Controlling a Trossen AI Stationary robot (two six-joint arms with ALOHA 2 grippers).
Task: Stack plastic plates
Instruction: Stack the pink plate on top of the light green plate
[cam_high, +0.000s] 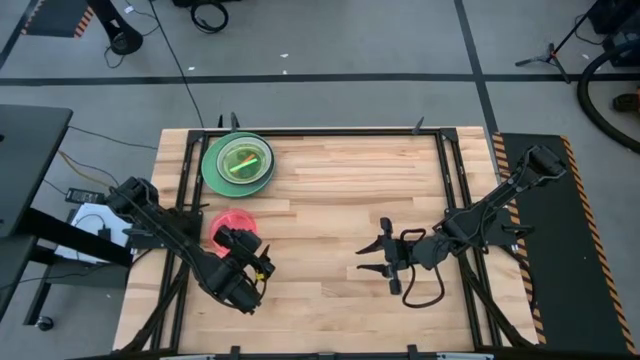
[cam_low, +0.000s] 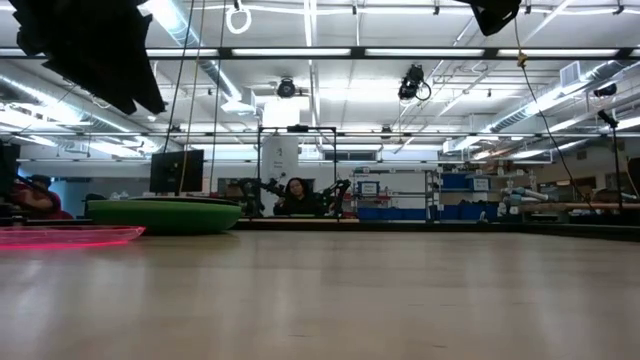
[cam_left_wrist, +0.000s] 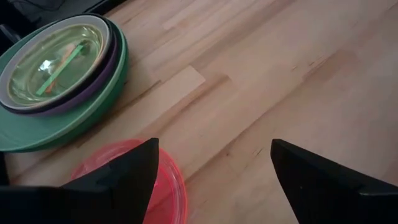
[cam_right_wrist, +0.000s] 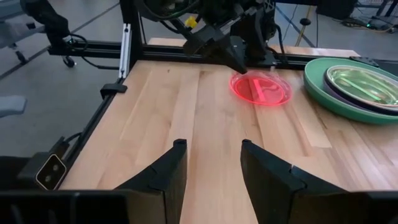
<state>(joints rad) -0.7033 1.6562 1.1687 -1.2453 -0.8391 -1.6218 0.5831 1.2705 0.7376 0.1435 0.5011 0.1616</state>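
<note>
Beneath the left gripper (cam_left_wrist: 211, 180), jaws spread wide and empty, lies the small translucent red plastic plate (cam_left_wrist: 163, 180); the stack of round plastic plates (cam_left_wrist: 59, 74) sits just beyond. The right gripper (cam_right_wrist: 213, 163) hangs half-parted, empty.

left pincer (cam_high: 252, 262) spread wide, right pincer (cam_high: 372, 257) parted, both empty

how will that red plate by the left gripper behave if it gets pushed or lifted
The red plate looks thin and translucent, so probably light and slightly flexible. It lies flat on smooth wood, so a push likely slides it rather than tips it. Its low rim may be hard to pinch.
</note>
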